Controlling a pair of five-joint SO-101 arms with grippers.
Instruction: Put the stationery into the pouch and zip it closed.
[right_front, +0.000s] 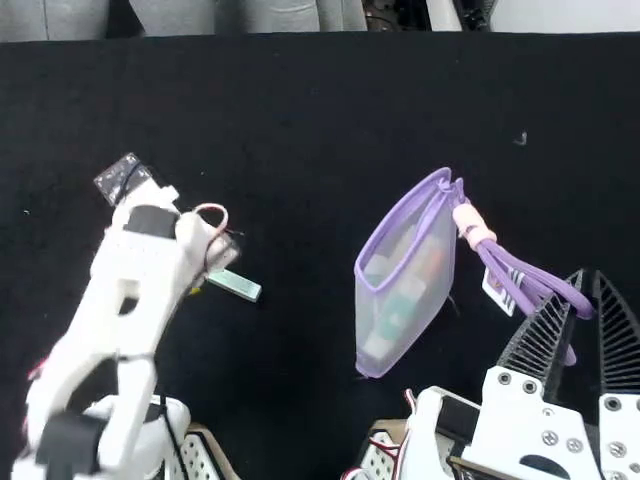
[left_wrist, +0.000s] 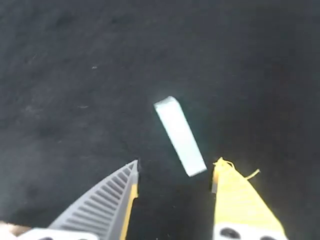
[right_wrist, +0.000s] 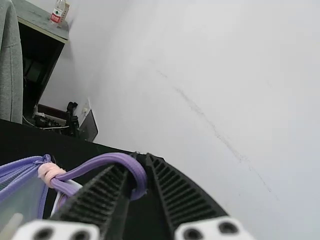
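Observation:
A clear pouch with purple trim hangs tilted above the black table, several stationery items inside it. Its purple strap runs to my right gripper, which is shut on the strap near the table's front right. A pale mint eraser-like block lies flat on the table at the left. My left gripper hovers open just above the block, one finger on each side of its near end. In the high view the left arm stands over the block's left end.
The black table stretches wide behind both arms. A small white speck lies at the back right. Arm bases stand along the front edge. Grey fabric and clutter sit beyond the table's far edge.

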